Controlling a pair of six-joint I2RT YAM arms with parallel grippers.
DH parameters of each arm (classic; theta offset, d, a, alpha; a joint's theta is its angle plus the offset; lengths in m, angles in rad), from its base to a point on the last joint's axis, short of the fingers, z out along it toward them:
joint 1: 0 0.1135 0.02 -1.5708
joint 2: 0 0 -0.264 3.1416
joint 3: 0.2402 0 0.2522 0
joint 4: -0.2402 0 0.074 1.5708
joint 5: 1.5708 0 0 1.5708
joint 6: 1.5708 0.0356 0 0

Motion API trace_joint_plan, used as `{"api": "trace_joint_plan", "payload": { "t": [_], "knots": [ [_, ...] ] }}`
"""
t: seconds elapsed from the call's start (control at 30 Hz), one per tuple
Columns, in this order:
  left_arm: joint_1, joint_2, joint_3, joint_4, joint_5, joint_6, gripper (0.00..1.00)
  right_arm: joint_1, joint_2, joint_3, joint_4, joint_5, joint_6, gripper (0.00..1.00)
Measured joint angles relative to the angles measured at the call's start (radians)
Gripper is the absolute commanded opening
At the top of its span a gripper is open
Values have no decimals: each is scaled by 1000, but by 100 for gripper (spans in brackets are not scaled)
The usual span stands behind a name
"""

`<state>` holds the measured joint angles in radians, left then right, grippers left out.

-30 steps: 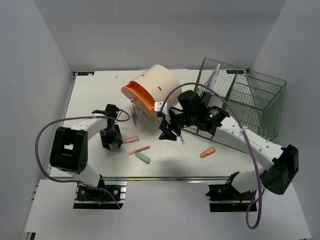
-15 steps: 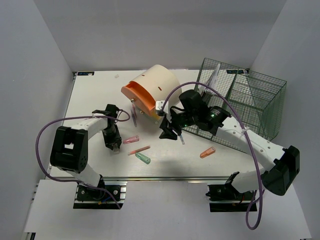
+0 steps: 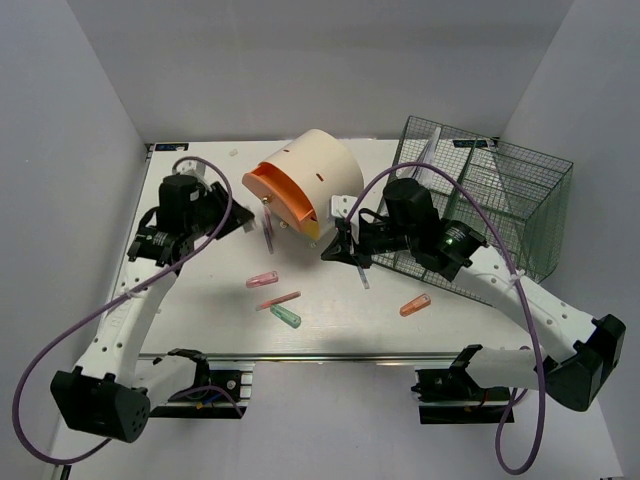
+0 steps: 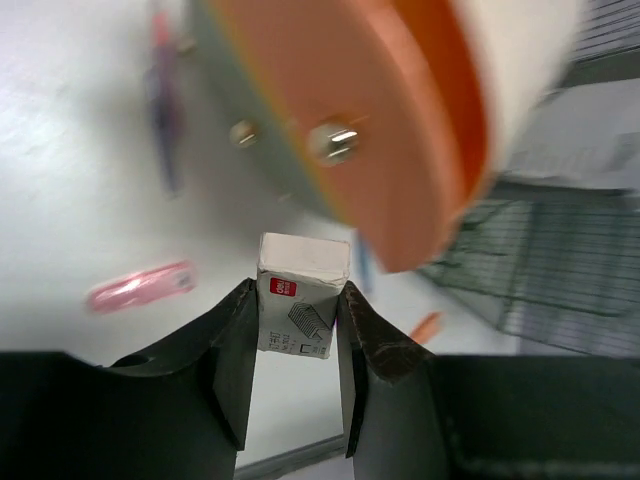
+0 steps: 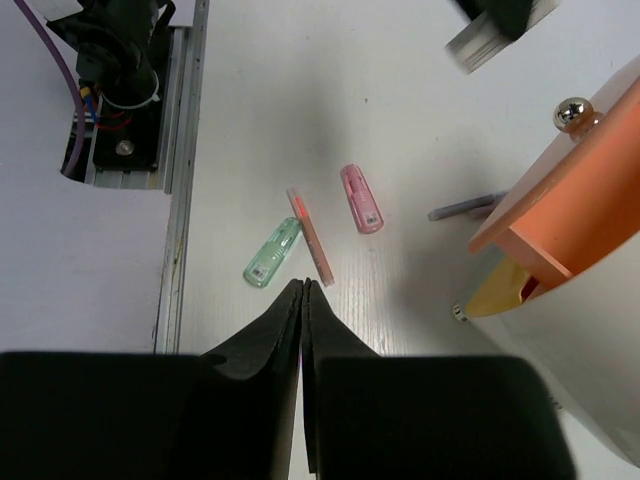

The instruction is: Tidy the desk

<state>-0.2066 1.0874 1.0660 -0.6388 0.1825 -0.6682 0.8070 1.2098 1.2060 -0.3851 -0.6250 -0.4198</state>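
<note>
In your left wrist view the container [image 4: 400, 110] is blurred and runs off the top edge, the pen [image 4: 165, 120] beside it is a purple smear, and the print on the box [image 4: 303, 268] is too small to read, its lower part hidden between the left gripper [image 4: 297, 292] fingers. In your right wrist view a blurred grey shape [image 5: 490, 35] is cut by the top edge, and you cannot tell whether anything thin sits inside the right gripper [image 5: 302, 290].
</note>
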Motion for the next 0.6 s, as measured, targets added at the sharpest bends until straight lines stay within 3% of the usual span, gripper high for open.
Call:
{"api": "trace_joint_plan", "payload": {
  "t": [0.2, 0.6],
  "knots": [
    [0, 51, 106, 174, 75, -94, 12, -13, 1, -11, 3, -3, 2, 7],
    [-2, 238, 167, 465, 104, -182, 12, -20, -20, -33, 21, -5, 20, 8]
  ]
}}
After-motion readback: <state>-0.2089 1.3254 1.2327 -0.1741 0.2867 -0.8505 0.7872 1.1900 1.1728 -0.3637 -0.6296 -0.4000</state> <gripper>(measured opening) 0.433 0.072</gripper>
